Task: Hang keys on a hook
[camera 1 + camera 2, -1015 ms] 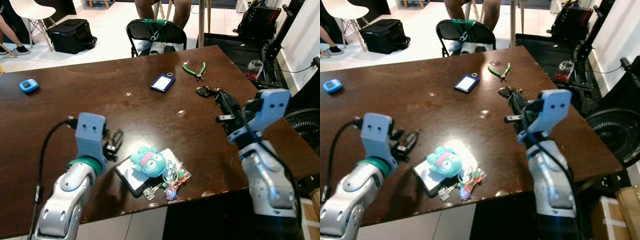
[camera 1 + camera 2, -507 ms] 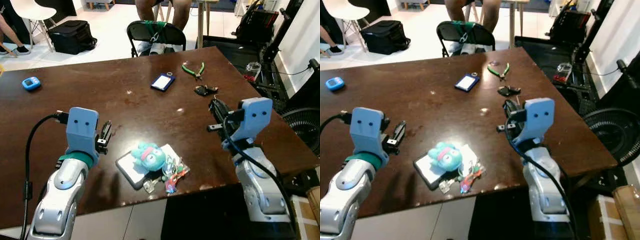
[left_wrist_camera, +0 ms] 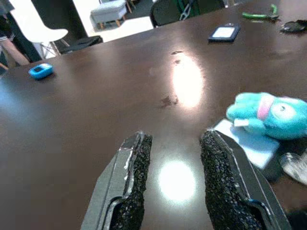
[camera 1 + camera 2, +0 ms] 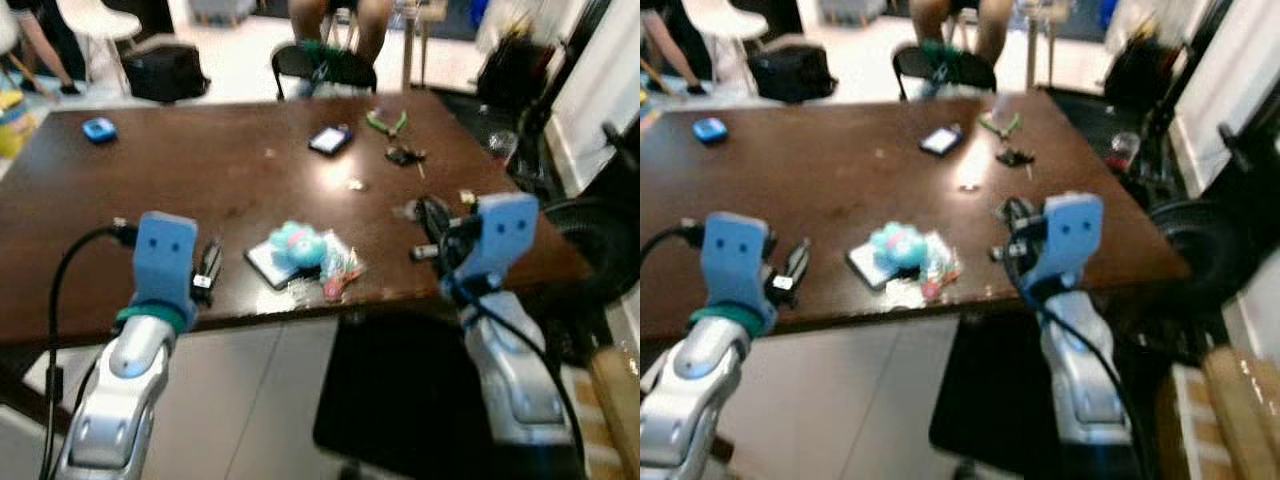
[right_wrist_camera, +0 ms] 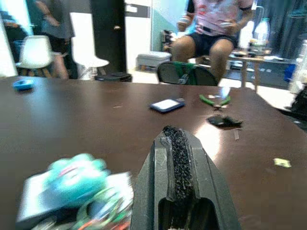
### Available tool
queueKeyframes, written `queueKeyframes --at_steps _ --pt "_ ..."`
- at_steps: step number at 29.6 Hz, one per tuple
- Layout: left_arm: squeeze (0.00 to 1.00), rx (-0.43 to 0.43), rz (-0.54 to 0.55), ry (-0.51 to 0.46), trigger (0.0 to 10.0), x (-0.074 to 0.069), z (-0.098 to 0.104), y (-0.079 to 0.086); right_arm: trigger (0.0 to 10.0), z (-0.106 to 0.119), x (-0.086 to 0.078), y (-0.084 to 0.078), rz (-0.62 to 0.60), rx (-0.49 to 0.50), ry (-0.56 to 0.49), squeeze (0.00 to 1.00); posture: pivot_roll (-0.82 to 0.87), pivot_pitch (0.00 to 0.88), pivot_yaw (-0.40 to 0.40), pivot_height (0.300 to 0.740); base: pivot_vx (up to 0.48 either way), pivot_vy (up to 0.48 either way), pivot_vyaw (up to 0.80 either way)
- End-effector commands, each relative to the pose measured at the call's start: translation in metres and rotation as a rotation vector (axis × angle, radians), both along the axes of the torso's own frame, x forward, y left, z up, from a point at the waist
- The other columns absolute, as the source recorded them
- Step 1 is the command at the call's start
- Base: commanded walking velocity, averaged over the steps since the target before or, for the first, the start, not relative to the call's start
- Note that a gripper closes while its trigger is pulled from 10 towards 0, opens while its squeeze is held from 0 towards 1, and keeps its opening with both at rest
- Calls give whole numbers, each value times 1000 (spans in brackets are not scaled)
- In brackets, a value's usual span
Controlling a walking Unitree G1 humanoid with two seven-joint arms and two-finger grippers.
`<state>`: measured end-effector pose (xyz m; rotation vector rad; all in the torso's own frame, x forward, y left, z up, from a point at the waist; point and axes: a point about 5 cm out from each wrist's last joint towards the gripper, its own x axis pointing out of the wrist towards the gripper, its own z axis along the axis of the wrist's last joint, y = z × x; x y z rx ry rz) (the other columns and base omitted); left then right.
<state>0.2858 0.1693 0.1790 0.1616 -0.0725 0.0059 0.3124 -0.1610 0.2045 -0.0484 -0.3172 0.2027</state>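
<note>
Nearest the camera, the left gripper (image 4: pixel 208 268) is held over the front edge of the table (image 4: pixel 180 190), its two black fingers (image 3: pixel 132 177) spread apart with nothing between them. The right gripper (image 4: pixel 432 222) is raised near the right front corner, its fingers pressed together and empty.

Between them, close to the front edge, the keys (image 4: pixel 338 268) lie in a loose bunch of coloured tags and rings, touching a teal plush toy (image 4: pixel 297 243) that rests on a flat dark-edged pad (image 4: pixel 262 264).

The bunch is judged to be light and floppy, the metal parts slippery and the plush soft; a pinch on the ring or on the plush body is judged the surest hold. No hook can be made out.

Further back, a dark key fob (image 4: pixel 404 155), green pliers (image 4: pixel 387 122), a blue card holder (image 4: pixel 329 140) and a small blue device (image 4: pixel 98 129) are seen, with a seated person (image 5: pixel 213 28) behind a folding chair (image 4: pixel 323 66).

Compared with half a second ago, the whole picture is shifted and blurred: more floor is shown in front of the table, so the camera is judged to have backed away, while the things keep their places.
</note>
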Motion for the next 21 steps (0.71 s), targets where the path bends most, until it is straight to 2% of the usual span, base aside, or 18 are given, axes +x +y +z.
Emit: queueKeyframes --at_steps 1,16,21 --pt "0 -4 11 12 10000 -1 -4 1 10000 -2 0 1 -2 -12 7 0 -112 9 101 740 -450 0 0" --pt "0 -10 15 6 10000 0 -5 -2 10000 0 2 6 33 -62 -6 0 -111 11 96 740 -449 0 0" --pt "0 -18 9 -1 10000 1 -2 -4 10000 9 2 9 46 -70 -41 0 -111 12 97 740 -312 0 156"
